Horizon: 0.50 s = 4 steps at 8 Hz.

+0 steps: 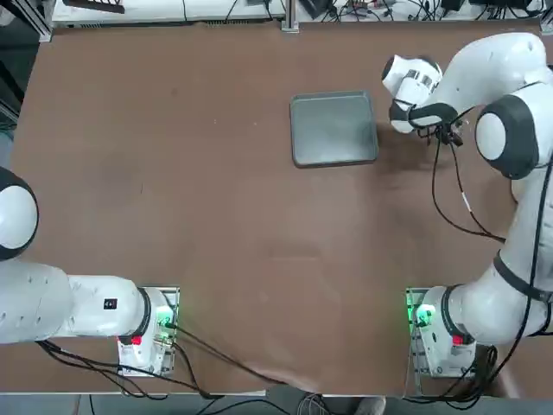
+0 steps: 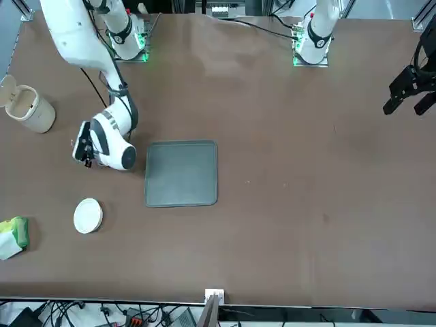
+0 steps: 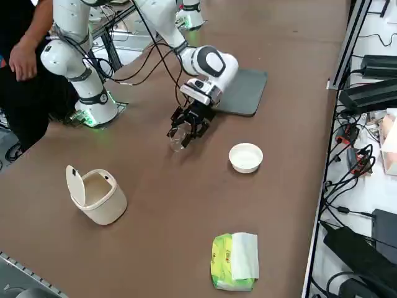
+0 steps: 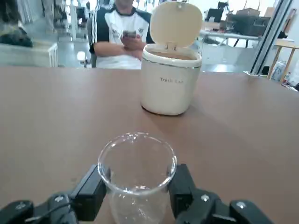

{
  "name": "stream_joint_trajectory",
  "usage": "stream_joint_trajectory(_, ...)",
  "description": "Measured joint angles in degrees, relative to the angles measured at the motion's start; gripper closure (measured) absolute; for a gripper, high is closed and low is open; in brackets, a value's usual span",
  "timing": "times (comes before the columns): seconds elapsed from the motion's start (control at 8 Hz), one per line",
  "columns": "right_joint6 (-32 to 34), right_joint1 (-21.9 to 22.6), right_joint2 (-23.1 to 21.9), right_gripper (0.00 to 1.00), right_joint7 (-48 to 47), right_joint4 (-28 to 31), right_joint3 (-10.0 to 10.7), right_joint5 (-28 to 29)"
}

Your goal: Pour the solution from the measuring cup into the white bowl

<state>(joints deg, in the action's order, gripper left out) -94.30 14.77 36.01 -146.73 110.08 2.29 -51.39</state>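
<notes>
The measuring cup (image 4: 137,172) is a small clear glass and stands upright between my right gripper's black fingers (image 4: 91,191), which press on both its sides. My right gripper (image 3: 185,131) is shut on it, low over the table beside the grey tray. The cup (image 3: 178,141) shows faintly below the fingers in the right side view. I cannot tell whether it rests on the table or hangs just above it. The white bowl (image 3: 245,157) sits on the table a short way from the gripper, also visible as a white bowl (image 2: 88,215) in the front view. The arm hides cup and bowl in the top view.
A grey square tray (image 1: 333,130) lies beside the wrist. An off-white bin (image 3: 96,195) with its lid up stands beyond the cup. A green and white packet (image 3: 234,261) lies near the table edge. A person (image 3: 25,56) stands at the table's side.
</notes>
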Motion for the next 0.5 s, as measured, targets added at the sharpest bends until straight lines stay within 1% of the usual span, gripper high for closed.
stream_joint_trajectory(0.25,0.05,0.15,2.79,0.26,-6.01,-0.06,0.01,-0.54)
stream_joint_trajectory(0.5,-1.09,0.35,3.43,0.26,-8.39,-0.25,0.0,-0.55)
